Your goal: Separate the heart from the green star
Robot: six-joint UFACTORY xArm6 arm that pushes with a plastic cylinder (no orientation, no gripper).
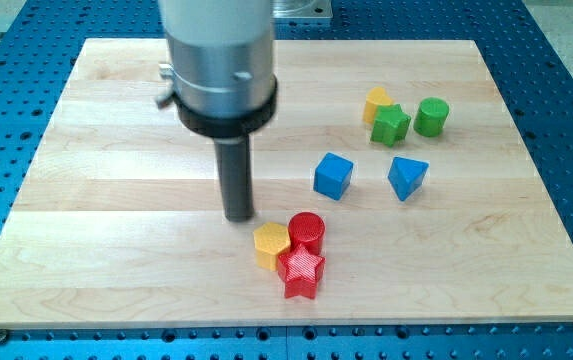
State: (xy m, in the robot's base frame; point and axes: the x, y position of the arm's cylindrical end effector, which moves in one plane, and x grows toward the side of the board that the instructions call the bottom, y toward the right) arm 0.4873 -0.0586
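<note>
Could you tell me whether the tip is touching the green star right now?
No, my tip stands just left of the yellow hexagon, well away from the green star near the view's top right.

My tip (239,215) (rod upright) seemingly touches the board.

You had bright, even light from overhead, and the wooden board (116,250) showed pale with no harsh glare. Soft, short shadows sat close under the red star (302,271) and the blue cube (333,175). The rod's metal housing (220,55) carried vertical highlights and looked slightly soft, being nearest the lens. My tip (239,215) cast only a faint shadow at its base. The whole frame was mildly grainy, and edges were not crisp.
</note>
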